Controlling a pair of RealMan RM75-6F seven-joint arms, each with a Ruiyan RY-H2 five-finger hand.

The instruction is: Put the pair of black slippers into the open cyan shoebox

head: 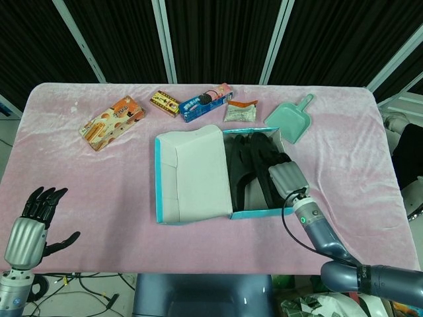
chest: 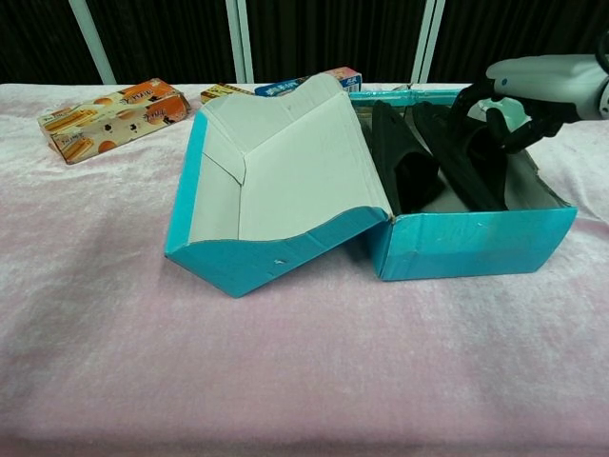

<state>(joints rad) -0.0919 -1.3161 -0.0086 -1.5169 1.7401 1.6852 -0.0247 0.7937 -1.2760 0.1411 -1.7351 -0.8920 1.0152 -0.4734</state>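
The open cyan shoebox (head: 254,212) (chest: 466,243) stands mid-table, its white-lined lid (head: 195,175) (chest: 285,162) folded out to the left. Both black slippers lie inside: one (head: 241,168) (chest: 404,157) leans toward the lid side, the other (head: 261,153) (chest: 466,157) is to its right. My right hand (head: 285,177) (chest: 533,81) hovers over the box's right half, its dark fingers (chest: 473,98) curved loosely just above the right slipper, not clasping it. My left hand (head: 36,221) is open, fingers spread, at the table's near left edge, far from the box.
Along the far side lie an orange snack box (head: 112,122) (chest: 109,105), a small brown box (head: 164,102), a blue packet (head: 205,102), a small sachet (head: 239,111) and a mint dustpan (head: 291,119). Pink cloth covers the table (head: 99,178).
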